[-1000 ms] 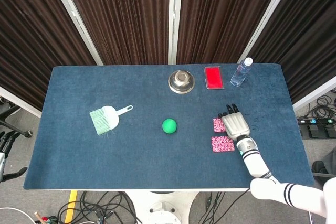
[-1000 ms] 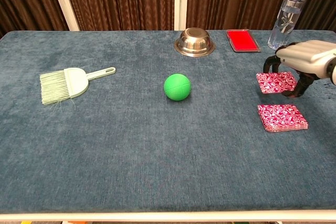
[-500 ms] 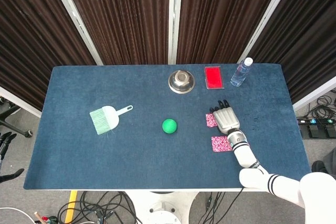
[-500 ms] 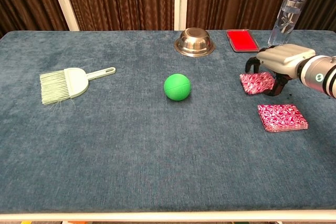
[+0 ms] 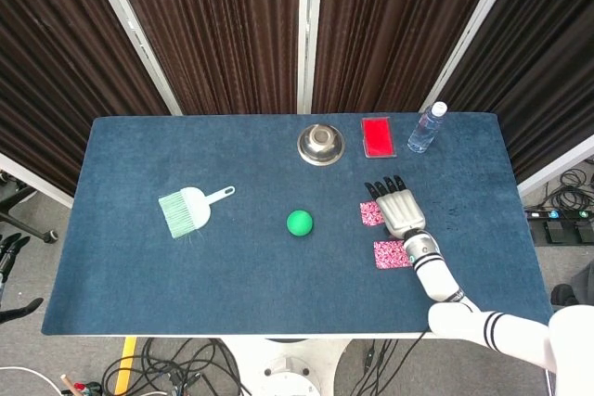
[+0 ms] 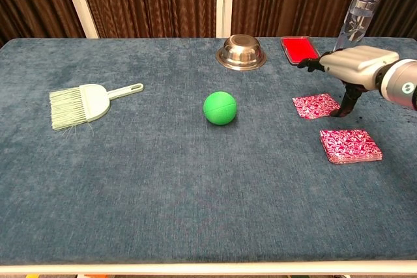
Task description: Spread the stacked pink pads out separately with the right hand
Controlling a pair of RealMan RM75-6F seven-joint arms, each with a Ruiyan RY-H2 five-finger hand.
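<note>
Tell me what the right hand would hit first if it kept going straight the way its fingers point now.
The right hand points toward the far edge, slightly left. Ahead lies bare table, then probably the red pad near the steel bowl. In the chest view the hand sits raised, so it might pass over that flat pad; depth is unclear.

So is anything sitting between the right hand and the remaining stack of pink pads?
Nothing visible does. The right hand hovers above the separated pad, and only bare table lies between it and the stack just nearer the robot.
</note>
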